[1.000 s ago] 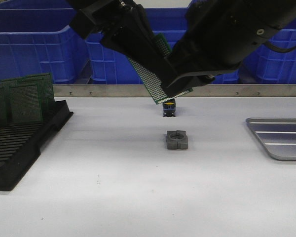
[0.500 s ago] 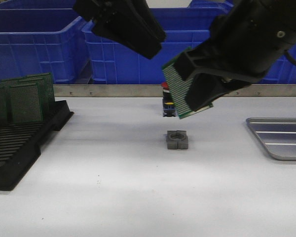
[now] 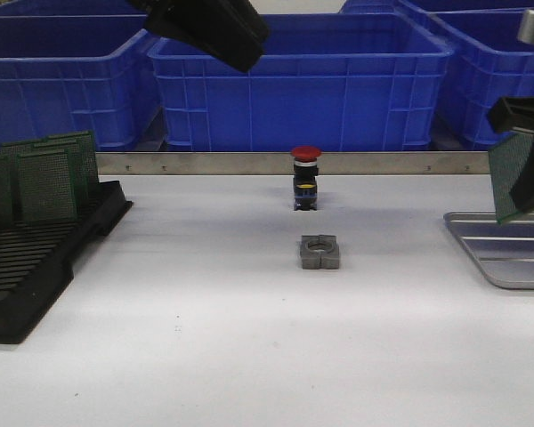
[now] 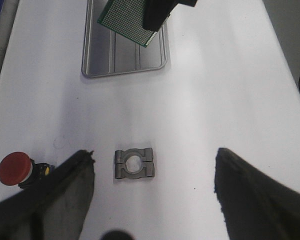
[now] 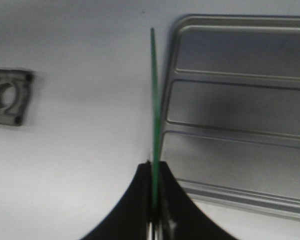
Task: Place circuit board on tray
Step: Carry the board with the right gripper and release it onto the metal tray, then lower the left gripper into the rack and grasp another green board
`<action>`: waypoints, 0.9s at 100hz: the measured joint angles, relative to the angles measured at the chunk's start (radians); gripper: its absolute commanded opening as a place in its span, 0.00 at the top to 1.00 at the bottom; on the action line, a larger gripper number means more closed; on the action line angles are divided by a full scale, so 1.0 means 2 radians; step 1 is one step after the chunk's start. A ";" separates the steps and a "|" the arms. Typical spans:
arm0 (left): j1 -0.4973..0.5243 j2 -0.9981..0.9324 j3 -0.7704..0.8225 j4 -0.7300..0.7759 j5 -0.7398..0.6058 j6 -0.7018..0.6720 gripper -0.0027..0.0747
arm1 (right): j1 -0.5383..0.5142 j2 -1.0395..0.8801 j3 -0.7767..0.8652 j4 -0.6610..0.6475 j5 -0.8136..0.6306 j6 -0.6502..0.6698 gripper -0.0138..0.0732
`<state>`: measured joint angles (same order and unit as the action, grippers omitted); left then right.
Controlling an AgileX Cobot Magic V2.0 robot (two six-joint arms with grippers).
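My right gripper (image 3: 527, 182) is shut on a green perforated circuit board (image 3: 507, 178) and holds it on edge in the air above the near left end of the silver ribbed tray (image 3: 507, 258). In the right wrist view the board (image 5: 154, 95) shows edge-on between the shut fingers (image 5: 140, 200), over the tray's rim (image 5: 172, 70). In the left wrist view the board (image 4: 127, 20) hangs over the tray (image 4: 97, 62). My left gripper (image 4: 152, 170) is open and empty, high above the table; its arm (image 3: 209, 27) shows at the top of the front view.
A grey metal clamp block (image 3: 319, 253) lies mid-table, a red push button (image 3: 305, 178) behind it. A black slotted rack (image 3: 36, 249) with several green boards stands at the left. Blue crates (image 3: 294, 80) line the back.
My right gripper has carried the board from mid-table, where it hung by the left gripper, rightward to above the tray. The left gripper has drawn back up and left, empty.
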<state>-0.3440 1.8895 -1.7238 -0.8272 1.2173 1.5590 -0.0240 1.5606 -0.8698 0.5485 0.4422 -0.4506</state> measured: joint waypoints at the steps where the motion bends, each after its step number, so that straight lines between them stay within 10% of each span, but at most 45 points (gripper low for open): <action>1: 0.000 0.000 0.000 0.000 0.000 0.000 0.35 | -0.001 0.004 0.000 0.000 0.000 0.000 0.92; 14: 0.000 0.000 0.000 0.000 0.001 0.000 0.35 | -0.011 0.031 0.000 0.002 -0.005 0.001 0.82; 37: 0.000 0.000 0.000 0.000 0.001 0.000 0.35 | -0.012 0.042 -0.020 -0.024 -0.010 -0.005 0.07; 90: 0.023 0.000 0.000 0.048 0.002 0.000 0.35 | -0.012 0.002 -0.046 -0.074 -0.001 -0.007 0.14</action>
<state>-0.2971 1.8895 -1.7238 -0.7302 1.2209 1.5584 -0.0477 1.5649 -0.9613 0.4006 0.4393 -0.4650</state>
